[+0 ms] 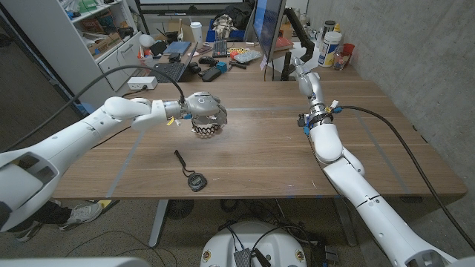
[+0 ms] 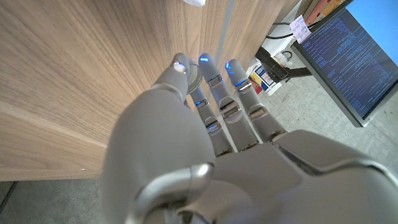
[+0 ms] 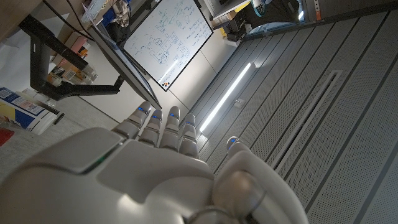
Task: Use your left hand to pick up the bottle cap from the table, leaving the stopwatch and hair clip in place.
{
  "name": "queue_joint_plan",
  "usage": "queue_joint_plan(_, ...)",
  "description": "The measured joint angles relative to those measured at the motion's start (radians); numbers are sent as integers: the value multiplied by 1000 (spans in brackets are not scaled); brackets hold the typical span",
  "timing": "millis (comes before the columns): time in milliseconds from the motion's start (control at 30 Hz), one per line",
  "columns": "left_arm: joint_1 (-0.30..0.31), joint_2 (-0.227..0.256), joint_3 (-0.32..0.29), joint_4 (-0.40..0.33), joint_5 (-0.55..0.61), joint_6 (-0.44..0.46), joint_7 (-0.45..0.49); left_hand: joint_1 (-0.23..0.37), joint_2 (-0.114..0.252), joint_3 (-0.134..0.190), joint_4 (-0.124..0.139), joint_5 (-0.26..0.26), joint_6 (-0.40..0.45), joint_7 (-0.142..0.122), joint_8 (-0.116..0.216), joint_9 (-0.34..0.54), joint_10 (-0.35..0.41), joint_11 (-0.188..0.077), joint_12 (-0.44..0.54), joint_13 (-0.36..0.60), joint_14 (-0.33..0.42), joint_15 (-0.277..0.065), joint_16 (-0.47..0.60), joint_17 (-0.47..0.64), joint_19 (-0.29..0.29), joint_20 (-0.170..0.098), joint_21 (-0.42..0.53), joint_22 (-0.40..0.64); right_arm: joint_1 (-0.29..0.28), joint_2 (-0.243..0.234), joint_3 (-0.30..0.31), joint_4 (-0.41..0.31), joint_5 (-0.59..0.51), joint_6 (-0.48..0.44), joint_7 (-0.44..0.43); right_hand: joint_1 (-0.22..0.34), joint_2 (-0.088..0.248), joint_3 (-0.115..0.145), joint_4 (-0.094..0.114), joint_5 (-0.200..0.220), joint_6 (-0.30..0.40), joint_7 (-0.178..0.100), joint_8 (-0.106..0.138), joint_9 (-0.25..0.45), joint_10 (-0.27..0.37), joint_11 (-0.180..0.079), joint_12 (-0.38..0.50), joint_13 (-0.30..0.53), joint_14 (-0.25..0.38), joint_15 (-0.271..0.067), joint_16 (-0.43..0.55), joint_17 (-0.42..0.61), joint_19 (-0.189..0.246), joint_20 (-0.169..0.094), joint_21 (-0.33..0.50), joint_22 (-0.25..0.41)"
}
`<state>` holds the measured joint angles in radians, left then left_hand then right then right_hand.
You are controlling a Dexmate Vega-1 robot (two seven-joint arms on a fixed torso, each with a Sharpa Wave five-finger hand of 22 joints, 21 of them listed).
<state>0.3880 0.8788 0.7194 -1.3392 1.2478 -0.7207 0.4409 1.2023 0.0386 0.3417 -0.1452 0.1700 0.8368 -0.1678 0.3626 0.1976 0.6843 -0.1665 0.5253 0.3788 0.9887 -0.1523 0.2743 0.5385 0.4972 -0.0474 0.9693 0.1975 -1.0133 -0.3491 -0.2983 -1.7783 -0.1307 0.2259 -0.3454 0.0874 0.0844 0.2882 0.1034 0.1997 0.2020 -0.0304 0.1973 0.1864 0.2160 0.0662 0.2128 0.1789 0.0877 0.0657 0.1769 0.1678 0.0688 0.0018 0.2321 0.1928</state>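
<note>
Left hand (image 1: 200, 106) over hair clip (image 1: 208, 130), bottle cap grasp likely | bottle cap partly hidden; likely light, slippery; pinch rim | stopwatch (image 1: 195, 180) nearer robot | right hand (image 1: 302, 65) released

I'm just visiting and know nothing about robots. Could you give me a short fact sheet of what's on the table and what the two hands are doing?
Surface: wooden table
Left hand: over the table's middle, fingers pointing sideways above the wood, most likely holding the bottle cap
Right hand: raised above the far side of the table, fingers straight, holding nothing
Hair clip: patterned, right under the left hand; not held by it
Stopwatch: dark, with a cord, near the front edge, apart from both hands
Bottle cap: most likely the small round thing in the left hand
Background: cluttered desk with a monitor
</note>
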Motion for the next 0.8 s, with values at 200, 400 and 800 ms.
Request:
queue_joint_plan(200, 0, -1, -2, 10, -7, 10, 17, 0, 0, -1, -1, -3, 0, 0, 0, 0, 0, 0, 1, 0, 5, -2, 0, 6, 1, 1, 8, 0, 2, 3, -2, 0, -5, -4, -4, 0, 0, -3, -3, 0, 0, 0, 0, 0, 0, 0, 0, 0, 0, 0, 0, 0, 0, 0, 0, 0)
queue_joint_plan(400, -2, -6, -4, 24, -19, 20, 35, 7, 7, -2, -2, -3, 1, 2, 0, 0, 0, 0, 1, 0, 12, -3, 0, 11, 7, -4, 8, 0, 5, 7, -4, 0, -11, -9, -7, 0, 0, -3, -3, 4, 0, 0, 0, 0, 0, 0, 0, 0, 0, 0, 0, 0, 0, 0, 0, 0)
queue_joint_plan(800, -2, -11, -11, 43, -44, 42, 65, 7, 7, -1, -1, 1, 7, -4, 0, 0, 0, 0, 1, 0, 14, -4, 0, 16, 12, 1, 15, 0, 18, 14, -12, 6, -20, -17, -8, 0, 0, -3, -3, 4, 0, 0, 0, 0, 0, 0, 0, 0, 0, 0, 0, 0, 0, 0, 0, 0)
